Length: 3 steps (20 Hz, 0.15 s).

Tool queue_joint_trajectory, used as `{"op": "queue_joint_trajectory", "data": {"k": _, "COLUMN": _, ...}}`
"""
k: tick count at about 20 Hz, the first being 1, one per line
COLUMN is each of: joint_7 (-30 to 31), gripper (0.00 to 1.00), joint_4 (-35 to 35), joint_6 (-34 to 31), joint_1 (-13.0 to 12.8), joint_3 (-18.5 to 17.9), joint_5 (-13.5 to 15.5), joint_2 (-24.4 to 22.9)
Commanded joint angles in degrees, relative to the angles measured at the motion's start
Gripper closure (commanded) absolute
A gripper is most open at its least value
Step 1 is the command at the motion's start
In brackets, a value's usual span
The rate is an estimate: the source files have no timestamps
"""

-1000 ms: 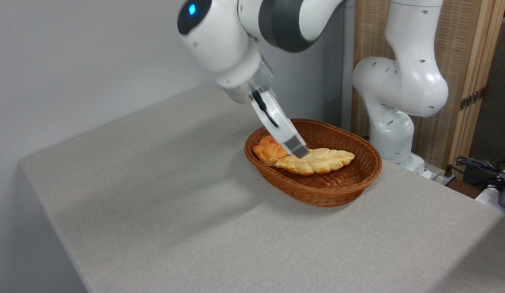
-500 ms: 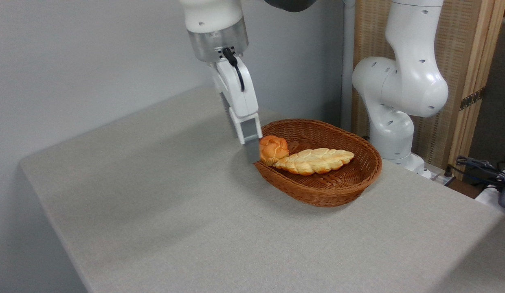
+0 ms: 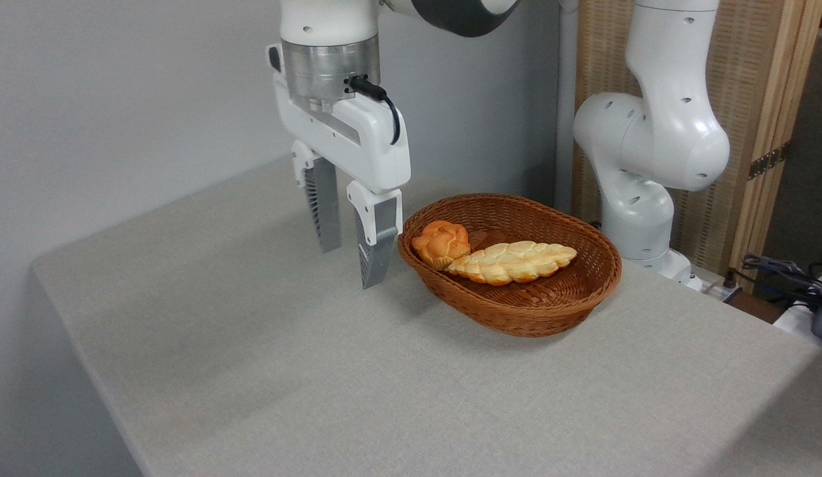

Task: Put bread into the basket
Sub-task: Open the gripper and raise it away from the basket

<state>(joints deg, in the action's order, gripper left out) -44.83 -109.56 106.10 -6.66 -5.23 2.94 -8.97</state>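
Observation:
The long braided bread [image 3: 512, 262] lies inside the brown wicker basket [image 3: 570, 301], stretched along its middle. A small round orange knotted bun [image 3: 441, 242] rests in the basket's left end, touching the loaf's tip. My gripper [image 3: 351, 266] hangs to the left of the basket, outside its rim and above the table. It points straight down, open, with nothing between its ribbed grey fingers [image 3: 376, 246].
The grey table [image 3: 285, 371] stretches forward and left of the basket. The arm's white base [image 3: 649, 152] stands behind the basket at the right. A wooden screen [image 3: 769, 119] and cables [image 3: 789, 278] sit at the far right edge.
My gripper has left the loaf in the basket, swung left out over the rim and turned upright. Its fingers now stand visibly apart.

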Motion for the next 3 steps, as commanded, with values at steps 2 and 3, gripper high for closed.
{"op": "queue_joint_trajectory", "data": {"k": 2, "joint_7": 4.84, "gripper": 0.0, "joint_4": 0.22, "joint_6": 1.65, "joint_1": -0.37, "joint_3": -0.22, "joint_5": -0.04, "joint_2": 0.53}}
{"op": "queue_joint_trajectory", "data": {"k": 3, "joint_7": 4.84, "gripper": 0.0, "joint_4": 0.31, "joint_6": 1.65, "joint_1": -0.37, "joint_3": -0.22, "joint_5": 0.04, "joint_2": 0.88}}
